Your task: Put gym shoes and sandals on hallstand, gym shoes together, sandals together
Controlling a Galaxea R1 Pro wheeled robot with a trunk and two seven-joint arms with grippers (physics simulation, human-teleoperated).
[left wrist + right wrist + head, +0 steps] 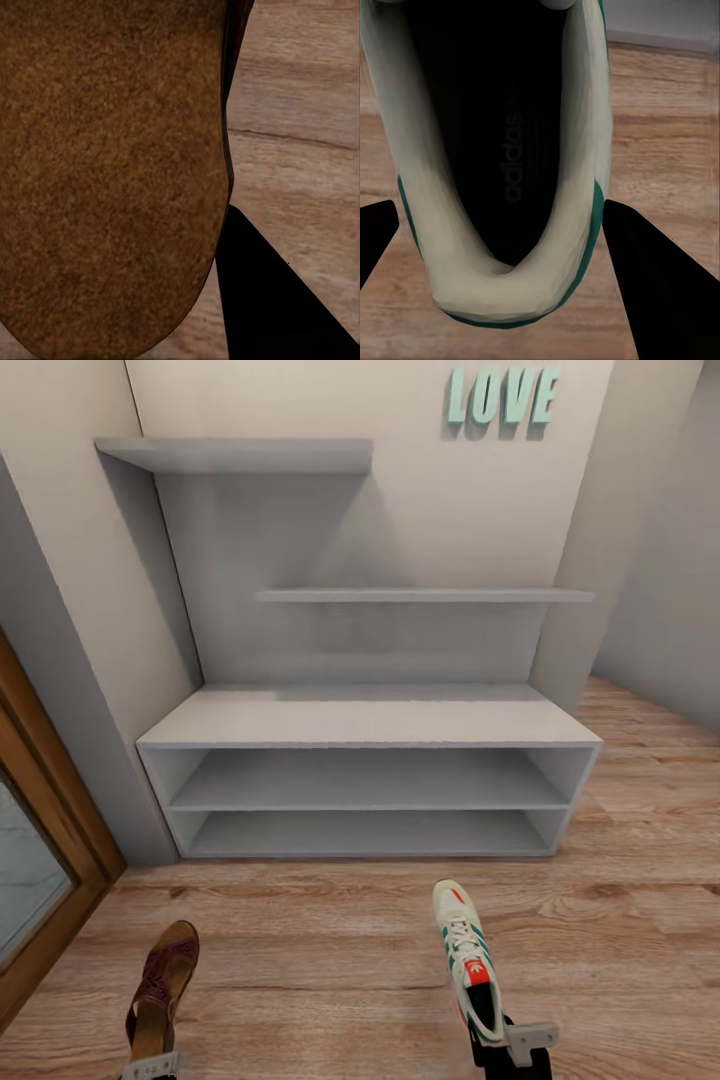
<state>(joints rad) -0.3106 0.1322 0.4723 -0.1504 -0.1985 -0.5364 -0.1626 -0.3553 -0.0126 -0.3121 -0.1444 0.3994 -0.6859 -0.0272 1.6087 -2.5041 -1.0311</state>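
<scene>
I had the corridor floor [330, 960] spread in front of me, light wood planks running up to the wall; against that wall stood the hallstand [370, 720], pale grey, its wide bench top bare, its two low open shelves holding nothing, and the two staggered floating shelves above likewise bare; teal LOVE letters [503, 397] hung on the wall over it, and a wooden door frame [40, 860] ran down the left edge of the head view.

The gym shoe [467, 960] sat in my right end effector [512, 1048], toe pointing toward the rack, held at the heel; in the right wrist view the shoe's open collar [502, 150] lay between the two dark fingers [660, 292], so I took that end effector as closed on it.

The sandal [162, 985] was at my left end effector [150, 1068], toe forward too; the left wrist view showed its brown sole [112, 172] pressed beside one dark finger [270, 300], clamped at the heel end.
</scene>
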